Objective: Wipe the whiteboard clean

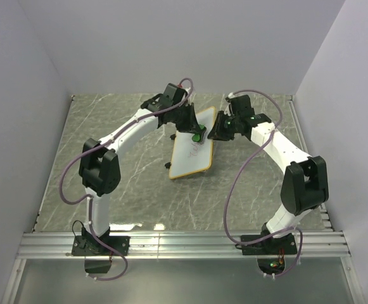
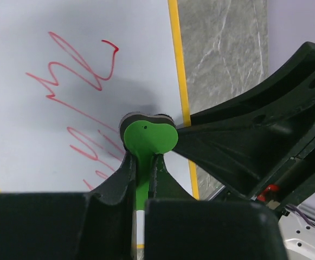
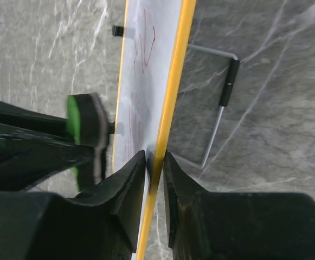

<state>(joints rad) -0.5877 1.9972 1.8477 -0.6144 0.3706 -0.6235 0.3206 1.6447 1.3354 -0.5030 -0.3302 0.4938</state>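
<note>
The whiteboard point(image 1: 190, 155) stands in the middle of the table point(image 1: 126, 171), between the two arms. It leans up on a thin wire stand point(image 3: 222, 108). The left gripper point(image 2: 142, 162) is closed tight on the green and black eraser point(image 2: 149, 138). It holds the eraser right by the white face, near the yellow edge. I cannot tell if the pad is touching the board yet. The right gripper point(image 3: 154, 158) has its two fingers very close together. There is one on each side of the board's yellow edge, and it looks like a pinch to keep the board from sliding. The red scribbles point(image 2: 76, 65) run across the white face. They are bright and whole, with no smears or wiped patches that I can see. So I think the getting-ready part is done: the eraser is picked up and the board is held. The real job is not started yet. All the rubbing is left to do, until the red lines are gone.
</note>
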